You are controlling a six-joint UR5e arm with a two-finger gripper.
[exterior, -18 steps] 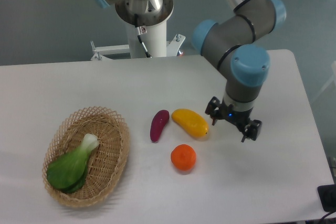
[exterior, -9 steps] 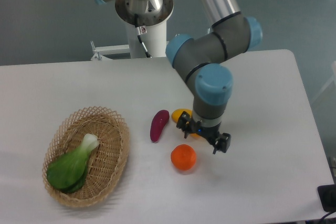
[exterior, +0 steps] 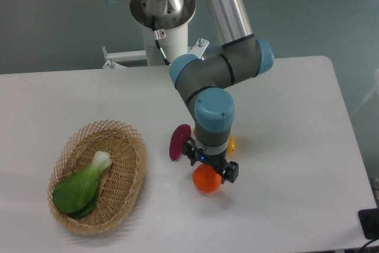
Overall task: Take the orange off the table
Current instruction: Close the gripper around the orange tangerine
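Orange [exterior: 206, 181], small and bright, sits on the white table [exterior: 296, 122] directly under my pincer [exterior: 211, 166], with most of it showing below my wrist. My two fingers are spread wide, one dark fingertip [exterior: 232, 172] at the fruit's upper right and the other at its upper left near the purple eggplant [exterior: 179, 141]. They seem to straddle the top of the fruit, but from this angle I cannot tell whether either pad touches it. I hold nothing.

Just behind my wrist a sliver of a yellow-orange mango-like fruit [exterior: 231, 144] peeks out on the right; most of it is covered by my arm. The eggplant lies tilted just left of my pincer, apart from the orange. Well to the left stands an oval wicker basket [exterior: 131, 173] with a green bok choy [exterior: 81, 187] lying inside, its pale stem toward the upper right.

My base column [exterior: 164, 34] stands at the far edge of the table, and grey floor lies beyond. At the lower right corner a dark object [exterior: 369, 223] is cut off by the frame.
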